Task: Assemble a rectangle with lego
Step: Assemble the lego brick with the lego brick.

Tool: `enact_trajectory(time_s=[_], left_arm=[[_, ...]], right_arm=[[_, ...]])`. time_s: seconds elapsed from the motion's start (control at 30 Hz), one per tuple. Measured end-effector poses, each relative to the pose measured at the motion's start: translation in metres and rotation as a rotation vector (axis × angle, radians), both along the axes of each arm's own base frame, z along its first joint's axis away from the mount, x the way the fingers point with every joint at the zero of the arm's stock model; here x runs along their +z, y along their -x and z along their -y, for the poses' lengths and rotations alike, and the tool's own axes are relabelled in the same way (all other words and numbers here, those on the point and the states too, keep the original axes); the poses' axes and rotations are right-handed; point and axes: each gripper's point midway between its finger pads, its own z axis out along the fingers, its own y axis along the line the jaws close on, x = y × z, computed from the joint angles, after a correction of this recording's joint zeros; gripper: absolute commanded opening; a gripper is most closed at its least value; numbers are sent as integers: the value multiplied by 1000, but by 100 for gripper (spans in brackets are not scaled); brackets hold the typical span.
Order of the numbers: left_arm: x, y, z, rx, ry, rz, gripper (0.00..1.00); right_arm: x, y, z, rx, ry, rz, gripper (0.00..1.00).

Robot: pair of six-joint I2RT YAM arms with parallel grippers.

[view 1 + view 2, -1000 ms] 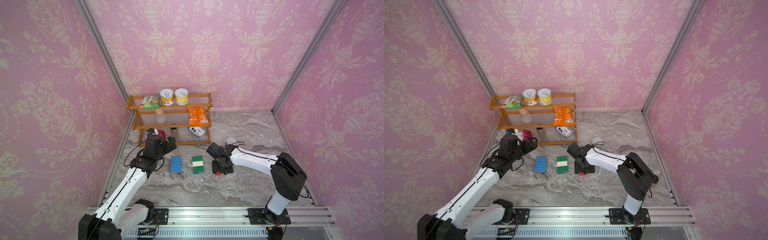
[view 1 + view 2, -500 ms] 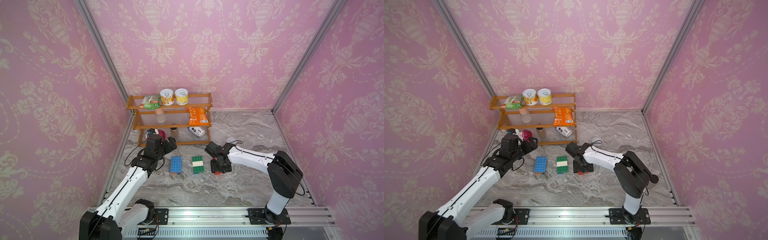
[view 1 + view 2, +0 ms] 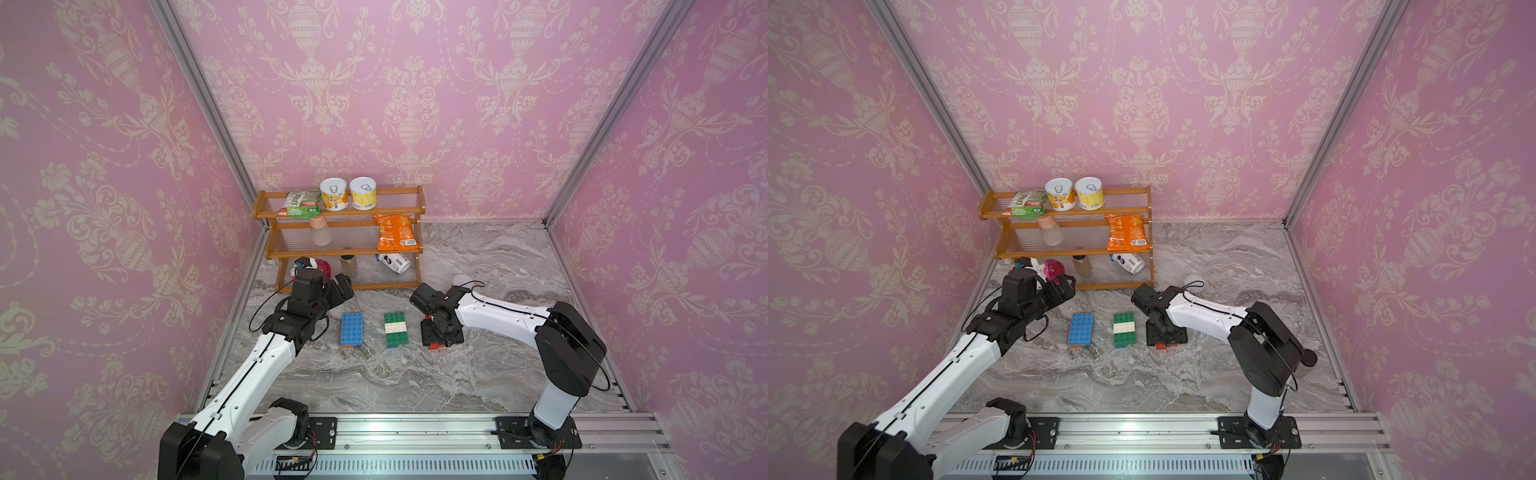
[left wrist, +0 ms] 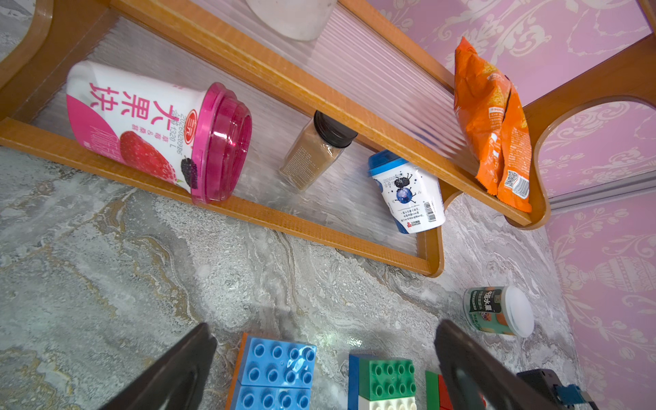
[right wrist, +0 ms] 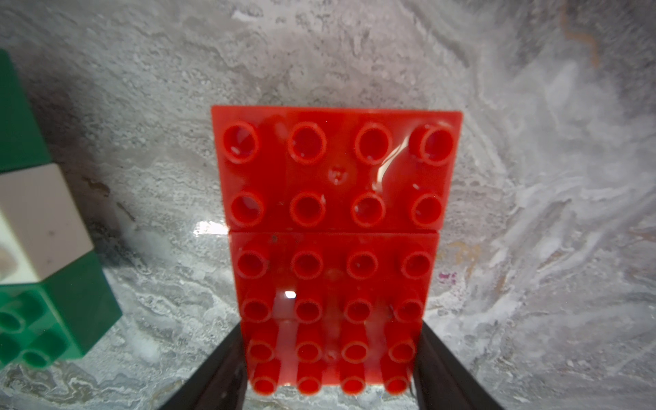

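Three brick stacks lie side by side on the marble table (image 3: 415,386), each apart from the next and none yet joined into one rectangle; the blue stack (image 3: 352,329) sits nearest the left arm, the green-and-white stack (image 3: 395,329) in the middle, the red stack (image 5: 330,248) on the right. The right gripper (image 5: 332,330) stands over the red stack with a finger down each side of its near end; whether the fingers press the bricks or merely flank them cannot be told. The left gripper (image 4: 324,328) hangs spread wide and empty, high over the table between the blue stack and the shelf (image 3: 340,214). By the look of it the colour groups are built and the closing-up is what is left; the gaps between the three must go, the red stack's likely first. The table is grey veined stone, glossy enough to throw back a light; pink damask walls (image 3: 415,104) close in three sides; a metal rail (image 3: 415,428) carries both arms at the front; a small cup (image 4: 497,312) stands upright near the shelf's end.
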Motion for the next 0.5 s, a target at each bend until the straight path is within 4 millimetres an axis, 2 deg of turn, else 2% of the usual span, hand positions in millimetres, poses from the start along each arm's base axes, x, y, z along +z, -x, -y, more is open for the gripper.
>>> enact_trajectory(time_s=[0.13, 0.37, 0.4, 0.43, 0.5], left_arm=[[1, 0, 0, 0, 0, 2, 99], [3, 1, 0, 0, 2, 9, 99], [4, 1, 0, -1, 2, 12, 99], [4, 2, 0, -1, 2, 13, 99], [6, 2, -1, -2, 1, 17, 99]], right_arm=[[-7, 6, 5, 13, 18, -25, 83], [-4, 6, 5, 14, 16, -23, 89], [-3, 6, 5, 14, 14, -20, 91], [-2, 6, 5, 14, 11, -18, 99], [3, 6, 5, 16, 6, -11, 100]])
